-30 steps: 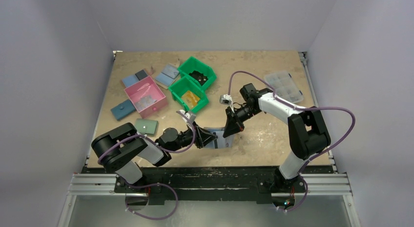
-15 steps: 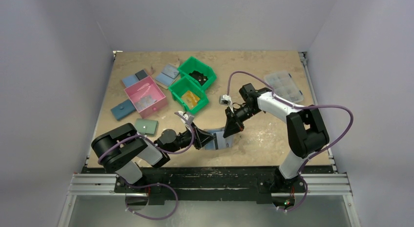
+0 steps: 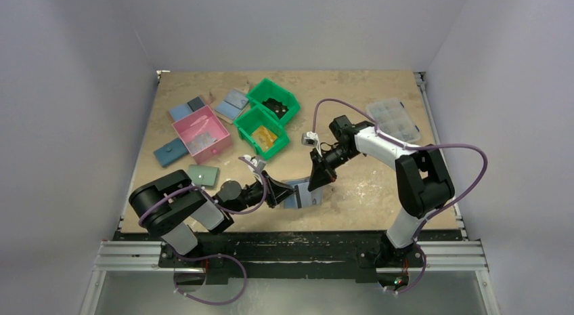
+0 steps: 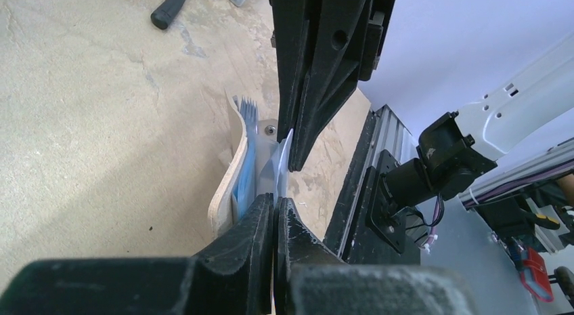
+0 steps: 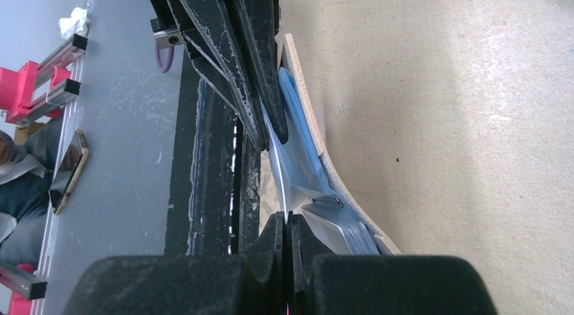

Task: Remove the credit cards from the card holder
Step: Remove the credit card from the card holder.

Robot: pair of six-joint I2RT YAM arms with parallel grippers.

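The card holder is held open above the table's front, between both grippers. Its beige-tan outside, light-blue panel and grey striped slot panel show in the wrist views. My left gripper is shut on the holder's left end. My right gripper comes down from the right and is shut on a thin pale sheet that sticks out of the holder. I cannot tell whether that sheet is a card or a flap.
Two green bins stand at the back; the nearer one holds a yellow-orange flat piece. A pink box, a sage-green wallet, a dark-blue wallet and a clear organiser lie around. The black front rail is close by.
My left gripper has closed on the holder. My right gripper stays shut on the thin sheet.
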